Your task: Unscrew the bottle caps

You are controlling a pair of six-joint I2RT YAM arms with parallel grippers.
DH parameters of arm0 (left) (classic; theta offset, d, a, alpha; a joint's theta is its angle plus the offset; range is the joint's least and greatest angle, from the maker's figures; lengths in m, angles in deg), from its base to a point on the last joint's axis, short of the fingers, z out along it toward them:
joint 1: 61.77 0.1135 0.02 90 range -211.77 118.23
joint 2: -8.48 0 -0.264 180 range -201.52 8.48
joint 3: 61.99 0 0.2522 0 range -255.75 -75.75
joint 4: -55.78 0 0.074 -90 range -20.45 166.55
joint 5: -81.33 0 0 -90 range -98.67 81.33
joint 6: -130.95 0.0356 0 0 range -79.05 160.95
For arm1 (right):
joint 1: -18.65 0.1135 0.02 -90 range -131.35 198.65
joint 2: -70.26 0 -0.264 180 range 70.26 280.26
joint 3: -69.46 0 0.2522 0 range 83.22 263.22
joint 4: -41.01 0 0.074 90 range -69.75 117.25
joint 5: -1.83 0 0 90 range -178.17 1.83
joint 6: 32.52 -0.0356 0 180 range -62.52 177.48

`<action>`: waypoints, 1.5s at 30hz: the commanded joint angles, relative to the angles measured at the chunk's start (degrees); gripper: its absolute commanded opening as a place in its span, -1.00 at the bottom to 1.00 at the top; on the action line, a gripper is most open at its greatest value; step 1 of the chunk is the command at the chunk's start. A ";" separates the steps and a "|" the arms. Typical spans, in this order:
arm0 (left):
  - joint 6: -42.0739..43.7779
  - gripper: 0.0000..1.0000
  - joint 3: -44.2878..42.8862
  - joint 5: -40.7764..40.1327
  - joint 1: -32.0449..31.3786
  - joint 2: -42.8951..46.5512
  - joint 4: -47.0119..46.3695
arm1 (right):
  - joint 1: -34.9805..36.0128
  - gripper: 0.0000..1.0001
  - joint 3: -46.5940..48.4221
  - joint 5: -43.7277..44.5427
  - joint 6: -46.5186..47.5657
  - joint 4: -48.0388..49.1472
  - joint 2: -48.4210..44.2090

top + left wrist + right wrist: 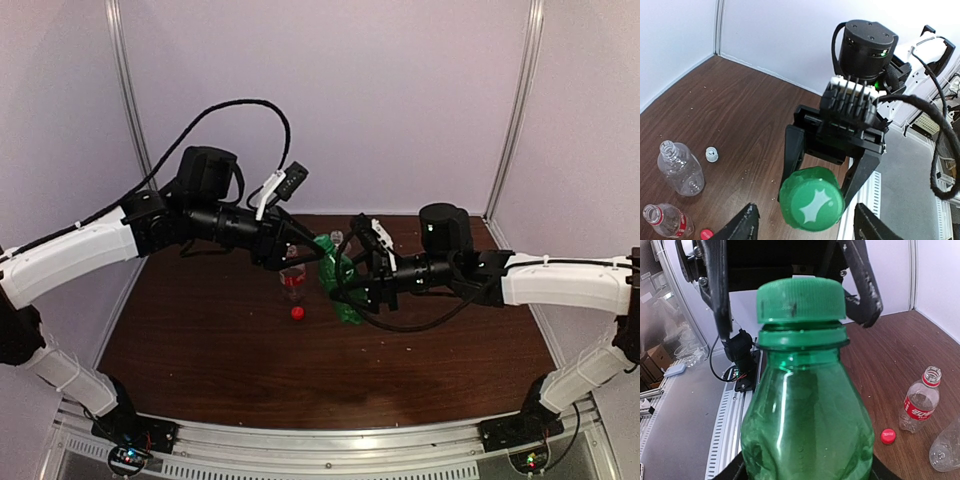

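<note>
Left wrist shows a white cap (712, 154) well off the green bottle (805, 430); right wrist doesn't. Left gripper (810, 224) spread round green cap (801, 300), right gripper (815, 192) pinching green bottle.

On the table (200, 350), near its middle, a labelled bottle (293, 283) stands, a loose cap (297, 313) just before it, a capped bottle (340, 290) held in the air at its right, a round bottle (337, 238) seemingly behind.

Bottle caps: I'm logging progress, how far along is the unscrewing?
Done: the labelled bottle and clear bottle are open, red cap and white cap on the table. In hand: right fingers grip the green bottle; left fingers open around its green cap. Left: that cap, still on.
</note>
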 commanded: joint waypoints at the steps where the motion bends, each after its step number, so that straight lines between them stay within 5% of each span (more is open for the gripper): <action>1: -3.18 0.48 5.75 4.42 2.66 4.82 -14.34 | 0.11 -0.10 -1.70 -3.89 -3.90 7.05 -0.26; 5: -7.36 0.61 10.78 10.17 4.15 6.56 -24.79 | 0.11 -0.12 -1.97 -7.13 -6.00 9.85 0.40; 12: -10.49 0.56 12.30 16.87 4.28 4.88 -34.28 | 0.12 -0.13 -1.55 -10.12 -8.52 13.19 1.45; 18: -12.18 0.19 11.24 20.07 4.02 2.16 -37.55 | 0.18 -0.14 -1.35 -10.91 -9.73 14.92 2.34; 27: -11.92 -0.04 10.89 19.69 2.86 0.42 -37.45 | 0.13 -0.15 -1.00 -11.96 -11.03 17.02 2.83; 33: -12.62 -0.44 10.38 19.61 2.50 -0.30 -37.57 | 0.14 -0.16 -1.33 -11.18 -10.84 16.80 2.70; 40: -13.09 -0.96 9.63 13.57 2.18 0.28 -34.03 | 0.11 -0.23 -0.71 -3.76 -9.19 12.89 1.48; 45: -14.28 -1.00 7.27 -3.25 -0.44 1.82 -25.87 | 0.26 -0.25 -0.57 8.55 -6.74 8.94 0.32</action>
